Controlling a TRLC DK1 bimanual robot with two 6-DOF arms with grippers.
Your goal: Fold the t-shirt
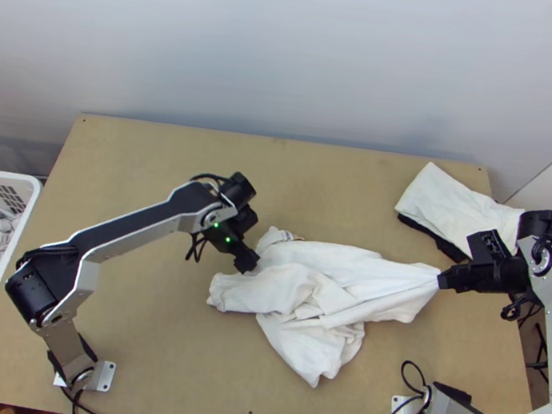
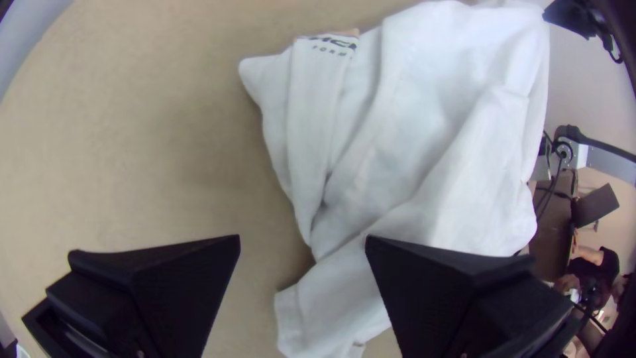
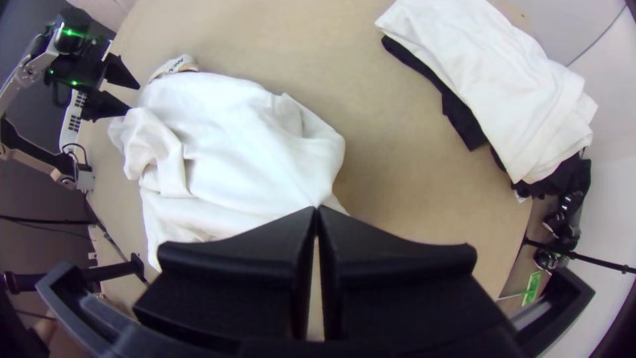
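Overall, wooden table (image 1: 152,167), pale wall (image 1: 294,56) beyond; left gripper (image 1: 248,261) wide, empty; right gripper (image 1: 443,281) closed, seemingly on t-shirt (image 1: 349,268).

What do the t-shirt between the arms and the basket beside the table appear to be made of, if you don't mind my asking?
The t-shirt looks like matte knit cotton, or a blend, given its soft creases. The basket seems glossy moulded plastic: smooth rim, regular slots.

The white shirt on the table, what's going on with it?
The right gripper has its fingers closed on one end of the white shirt, which lies bunched, not folded. The left gripper is open at its other end. A white-and-black stack lies beyond.
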